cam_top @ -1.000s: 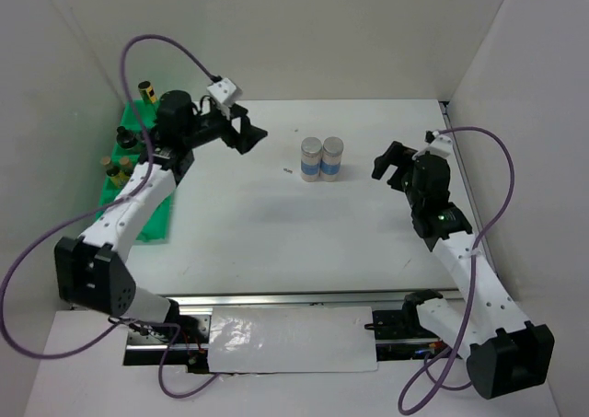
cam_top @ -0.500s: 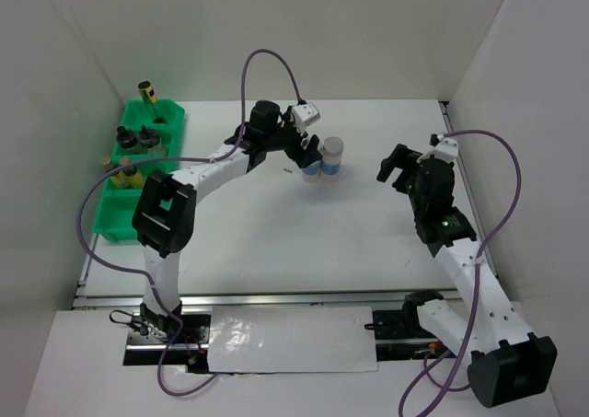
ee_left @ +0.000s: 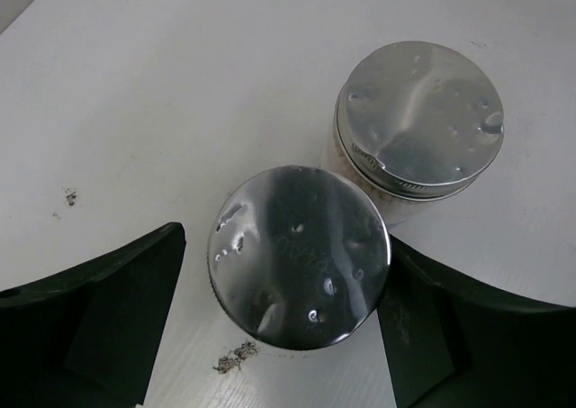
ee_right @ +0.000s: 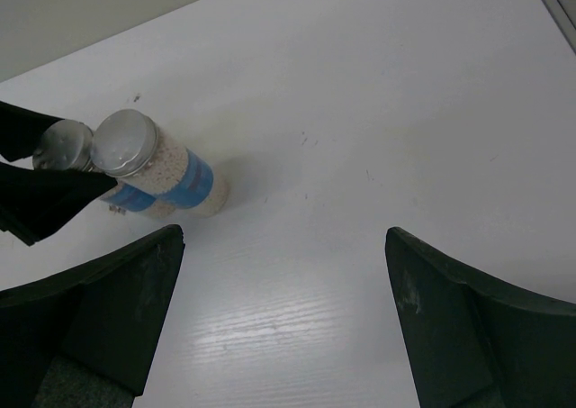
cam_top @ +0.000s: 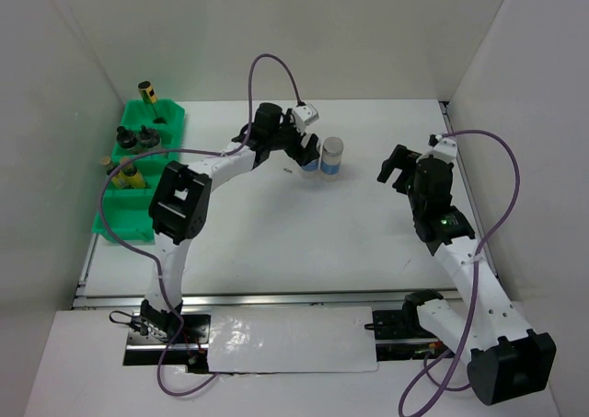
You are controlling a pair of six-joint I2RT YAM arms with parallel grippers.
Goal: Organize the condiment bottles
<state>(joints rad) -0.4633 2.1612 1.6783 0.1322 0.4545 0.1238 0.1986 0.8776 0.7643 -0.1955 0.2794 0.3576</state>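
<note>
Two silver-lidded, blue-labelled jars stand together at mid-table, the left jar (cam_top: pixel 311 162) and the right jar (cam_top: pixel 332 156). My left gripper (cam_top: pixel 307 152) is open, its jaws on either side of the left jar (ee_left: pixel 300 255), with a gap on the left side. The other jar (ee_left: pixel 418 120) stands just beyond. My right gripper (cam_top: pixel 398 168) is open and empty, right of the jars; both jars (ee_right: pixel 135 147) show in its view. Several dark bottles with yellow labels and black caps (cam_top: pixel 147 93) (cam_top: pixel 129 176) stand in the green tray (cam_top: pixel 124 222).
The green compartment tray sits against the left wall. A small speck of debris (ee_left: pixel 234 358) lies on the table beside the left jar. Enclosure walls stand at left, back and right.
My left arm has swung from over the green tray to the two jars, and its jaws now straddle the left jar. The right arm has barely moved.
</note>
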